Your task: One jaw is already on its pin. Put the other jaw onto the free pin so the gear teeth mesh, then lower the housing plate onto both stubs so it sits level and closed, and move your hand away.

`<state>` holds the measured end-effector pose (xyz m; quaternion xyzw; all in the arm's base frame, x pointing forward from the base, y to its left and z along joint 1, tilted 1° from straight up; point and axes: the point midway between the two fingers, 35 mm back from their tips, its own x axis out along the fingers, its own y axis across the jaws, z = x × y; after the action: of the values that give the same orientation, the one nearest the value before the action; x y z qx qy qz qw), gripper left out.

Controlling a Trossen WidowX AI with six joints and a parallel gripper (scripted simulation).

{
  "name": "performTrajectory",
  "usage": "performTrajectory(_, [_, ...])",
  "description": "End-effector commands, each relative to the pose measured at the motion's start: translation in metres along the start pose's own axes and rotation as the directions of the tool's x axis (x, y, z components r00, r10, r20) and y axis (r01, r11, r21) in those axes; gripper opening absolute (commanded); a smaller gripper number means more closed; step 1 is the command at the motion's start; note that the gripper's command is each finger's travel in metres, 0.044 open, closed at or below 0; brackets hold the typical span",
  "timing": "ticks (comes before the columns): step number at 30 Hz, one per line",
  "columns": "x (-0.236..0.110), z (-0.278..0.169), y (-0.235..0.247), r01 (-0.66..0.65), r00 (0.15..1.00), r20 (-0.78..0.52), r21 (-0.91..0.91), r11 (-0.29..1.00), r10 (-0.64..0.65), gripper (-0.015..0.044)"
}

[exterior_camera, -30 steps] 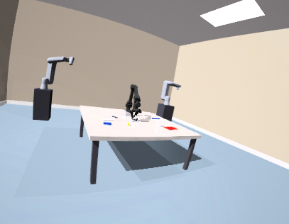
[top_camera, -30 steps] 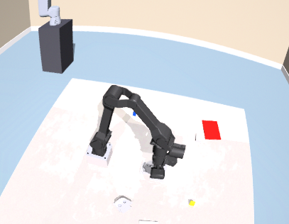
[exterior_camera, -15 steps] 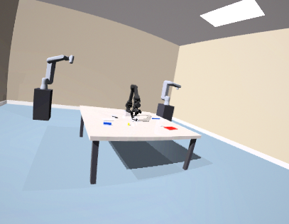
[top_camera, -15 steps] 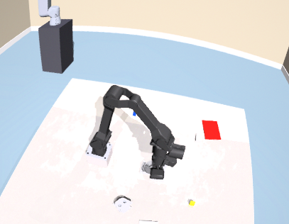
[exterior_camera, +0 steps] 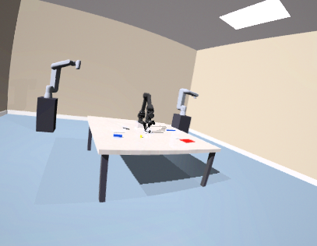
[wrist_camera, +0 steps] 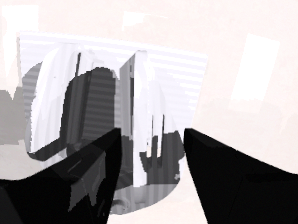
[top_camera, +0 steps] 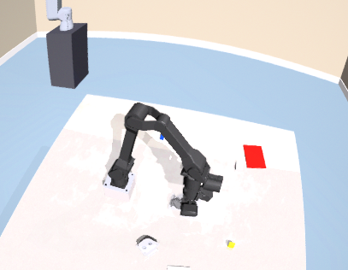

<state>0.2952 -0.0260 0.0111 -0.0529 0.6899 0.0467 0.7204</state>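
My gripper (wrist_camera: 153, 135) is shut on the right-hand white jaw (wrist_camera: 141, 95), which stands upright between the black fingers in the wrist view. The other white jaw (wrist_camera: 50, 100) stands to its left, with a gap between them. Both are over a striped pale base (wrist_camera: 192, 65), partly in shadow. The fingers and the dark shadows hide the lower ends, so I cannot tell whether the pins or teeth are engaged. In the top view the grey mechanism (top_camera: 175, 202) shows just left of the black hand. A white plate with two round holes (top_camera: 148, 247), apparently the housing plate, lies apart near the front.
A red sheet (top_camera: 254, 156) (exterior_camera: 187, 141) lies at the right in the top view. A yellow cube (top_camera: 231, 244) (exterior_camera: 141, 136) is at the front right. A blue piece (top_camera: 162, 137) lies behind the arm. Another blue block (exterior_camera: 117, 135) shows in the exterior view.
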Motion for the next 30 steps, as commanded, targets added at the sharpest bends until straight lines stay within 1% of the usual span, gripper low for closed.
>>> performTrajectory(1, [0.0018, -0.0007, 0.0002, -0.001, 1.000, -0.003, -0.005, 1.000, 0.001, 0.0134])
performTrajectory(30, [0.0109, -0.0008, 0.0002, -0.001, 1.000, -0.003, -0.011, 1.000, 0.001, 0.0134])
